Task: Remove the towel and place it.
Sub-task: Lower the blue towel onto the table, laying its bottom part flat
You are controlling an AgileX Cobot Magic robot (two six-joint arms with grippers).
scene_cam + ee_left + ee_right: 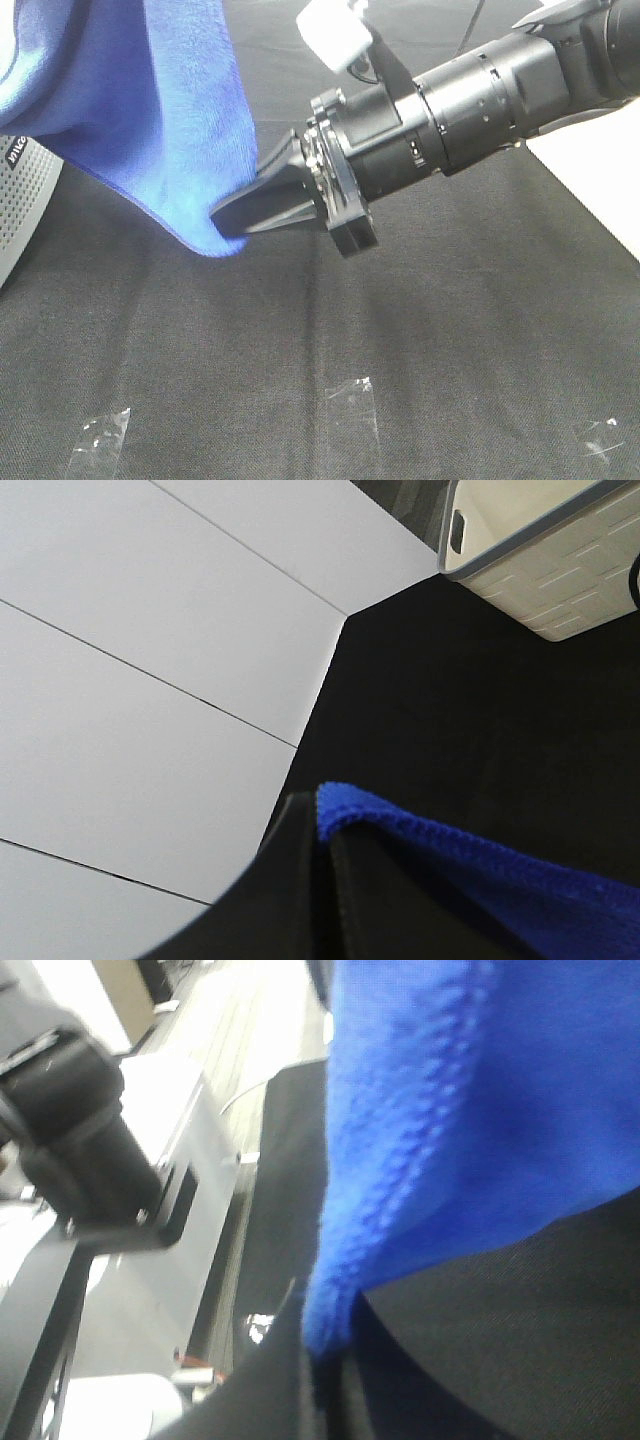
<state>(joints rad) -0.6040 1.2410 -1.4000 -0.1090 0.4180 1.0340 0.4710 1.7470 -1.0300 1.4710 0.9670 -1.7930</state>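
The royal-blue towel (170, 110) hangs in the air at the upper left of the exterior high view, above the black table cloth (330, 320). My right gripper (232, 215) reaches in from the upper right and is shut on the towel's lowest corner. The right wrist view shows the hem of the towel (440, 1130) pinched at the right gripper (325, 1345). My left gripper (322, 825) is out of the exterior view. In the left wrist view it is shut on another hemmed edge of the towel (470, 855). The white tag is not in view.
A grey perforated object (22, 195) stands at the left edge. A white basket with a grey rim (545, 565) sits on the black cloth. Tape marks (352, 402) lie near the front edge. The cloth ends at a white surface (600, 190) on the right.
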